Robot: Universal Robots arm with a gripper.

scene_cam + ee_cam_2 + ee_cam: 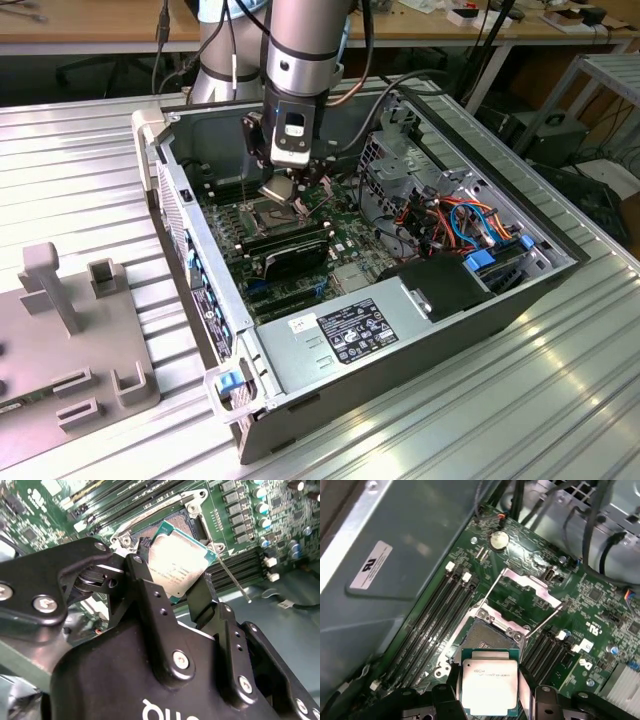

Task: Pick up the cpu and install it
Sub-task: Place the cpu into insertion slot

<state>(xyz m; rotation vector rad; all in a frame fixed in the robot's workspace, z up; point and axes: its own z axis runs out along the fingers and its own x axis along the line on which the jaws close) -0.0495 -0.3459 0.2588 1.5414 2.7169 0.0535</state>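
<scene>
Arm over the open case (400, 390), cpu in its jaws.
Your arm (305, 50) reaches straight down into the case. The gripper (175, 587) has its jaws clamped on two edges of the cpu (489, 680) (silver lid, green rim), held just above the open socket (487, 635). The first wrist view gives you the raised frame (530, 587); the exterior view adds the cables (460, 215).
</scene>
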